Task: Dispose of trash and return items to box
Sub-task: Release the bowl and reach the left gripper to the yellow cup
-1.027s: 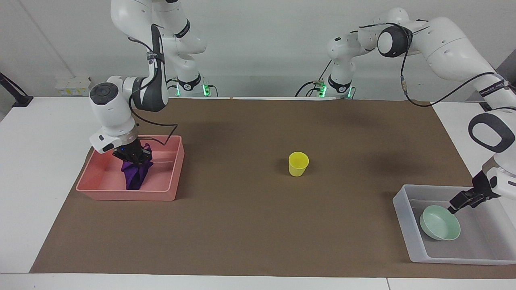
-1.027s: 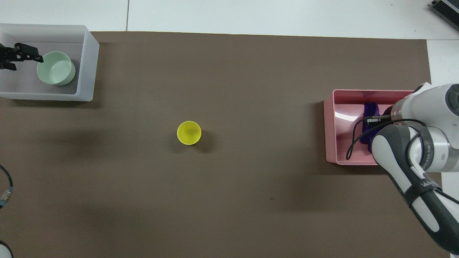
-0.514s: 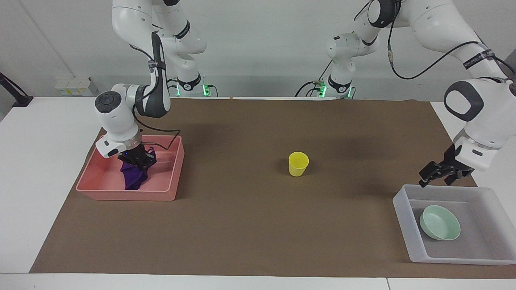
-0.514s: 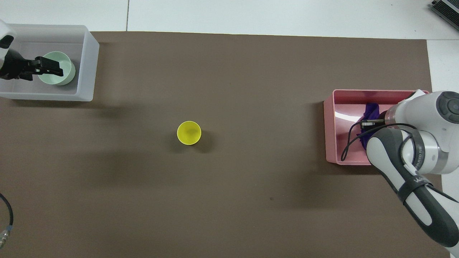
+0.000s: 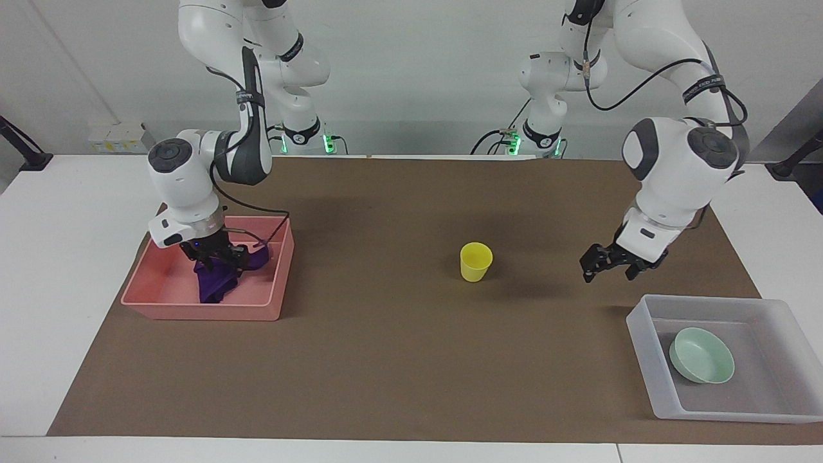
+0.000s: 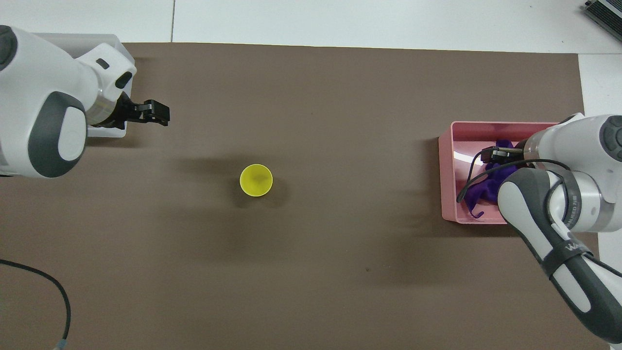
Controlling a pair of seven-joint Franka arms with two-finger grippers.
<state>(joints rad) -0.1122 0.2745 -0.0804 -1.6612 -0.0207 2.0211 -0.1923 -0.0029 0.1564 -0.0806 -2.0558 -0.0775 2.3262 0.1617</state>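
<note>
- Two changes mark this moment. First, the right gripper (image 5: 222, 257), low inside the pink bin (image 5: 154, 297) at the right arm's end of the worktop (image 5: 398, 360), has gone from clamped to parted jaws; the purple cloth (image 5: 215, 283) that hung bunched from it a second ago now slumps onto the bin floor, spreading wider.
- Second, the left gripper (image 5: 607, 263) has left the translucent box (image 5: 643, 334) and come up over bare brown mat (image 5: 386, 386), between the box and the yellow cup (image 5: 476, 262); its jaws stand open and hold nothing.
- Reading for the task: the trash appears delivered and the mint-green bowl (image 5: 701, 355) already returned, so the cup is judged the one item left, with the left arm probably on its way to it.
- Cloth: deep purple, soft, heavily folded, a loose tail trailing toward the bin's nearer wall in the overhead view; the right gripper is just above or still touching it, which cannot be told.
- Cup: small, plain yellow plastic, upright, mouth up, alone near the middle of the mat, well apart from both containers.
- Bowl: shallow, round, resting upright in the box at the left arm's end of the worktop.
</note>
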